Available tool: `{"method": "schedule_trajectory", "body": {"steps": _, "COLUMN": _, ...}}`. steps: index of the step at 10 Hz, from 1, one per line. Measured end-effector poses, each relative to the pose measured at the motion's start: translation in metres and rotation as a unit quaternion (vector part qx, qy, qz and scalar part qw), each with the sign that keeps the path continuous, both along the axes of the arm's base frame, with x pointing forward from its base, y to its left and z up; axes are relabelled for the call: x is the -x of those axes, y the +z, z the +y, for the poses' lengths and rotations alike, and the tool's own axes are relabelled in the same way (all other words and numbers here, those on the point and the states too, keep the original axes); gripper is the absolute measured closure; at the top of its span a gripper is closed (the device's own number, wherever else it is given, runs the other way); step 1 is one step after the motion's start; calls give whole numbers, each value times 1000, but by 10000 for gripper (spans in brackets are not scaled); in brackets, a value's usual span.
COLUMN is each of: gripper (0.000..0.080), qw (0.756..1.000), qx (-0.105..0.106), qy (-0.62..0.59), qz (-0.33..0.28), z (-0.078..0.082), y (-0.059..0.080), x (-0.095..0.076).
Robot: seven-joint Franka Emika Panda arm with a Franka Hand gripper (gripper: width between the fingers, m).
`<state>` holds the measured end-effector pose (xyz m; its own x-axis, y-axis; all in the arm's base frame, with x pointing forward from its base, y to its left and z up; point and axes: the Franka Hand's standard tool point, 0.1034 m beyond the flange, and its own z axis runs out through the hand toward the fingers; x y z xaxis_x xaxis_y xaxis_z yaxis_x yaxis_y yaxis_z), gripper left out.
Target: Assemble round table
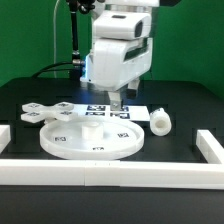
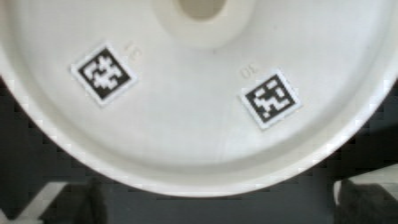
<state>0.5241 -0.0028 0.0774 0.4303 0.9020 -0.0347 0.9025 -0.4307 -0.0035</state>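
The large rimmed round disc (image 1: 90, 142) lies flat on the black table at the front centre. It fills the wrist view (image 2: 187, 110), with two square tags and its centre hole (image 2: 205, 8) showing. My gripper (image 1: 118, 104) hangs over the disc's far edge. It is open and empty in the wrist view (image 2: 199, 205), with its fingertips (image 2: 36, 205) dim and wide apart. The cross-shaped base (image 1: 44, 112) lies at the exterior view's left. The short cylinder leg (image 1: 160, 122) lies on its side at the exterior view's right.
The marker board (image 1: 138, 111) lies flat behind the disc, partly hidden by the gripper. White border rails run along the front (image 1: 110, 173), the exterior view's right (image 1: 210, 150) and left (image 1: 5, 135). A green wall stands behind.
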Motion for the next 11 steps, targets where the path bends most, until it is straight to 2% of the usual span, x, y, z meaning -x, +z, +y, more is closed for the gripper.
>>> {"method": "schedule_trajectory", "body": {"steps": 2, "gripper": 150, "qw": 1000, "qx": -1, "qy": 3, "qz": 0, "z": 6, "y": 0, "x": 0}}
{"method": "schedule_trajectory", "body": {"steps": 4, "gripper": 150, "qw": 1000, "qx": -1, "qy": 3, "qz": 1, "z": 4, "y": -2, "x": 1}}
{"method": "schedule_trajectory", "body": {"steps": 6, "gripper": 150, "qw": 999, "qx": -5, "qy": 52, "qz": -16, "z": -18, "y": -16, "x": 2}}
{"method": "schedule_trajectory", "body": {"steps": 9, "gripper": 150, "qw": 998, "qx": -9, "qy": 68, "qz": -8, "z": -47, "y": -37, "x": 9}}
{"method": "schedule_trajectory", "body": {"steps": 11, "gripper": 150, "qw": 998, "qx": -12, "qy": 61, "qz": 2, "z": -58, "y": -49, "x": 15}}
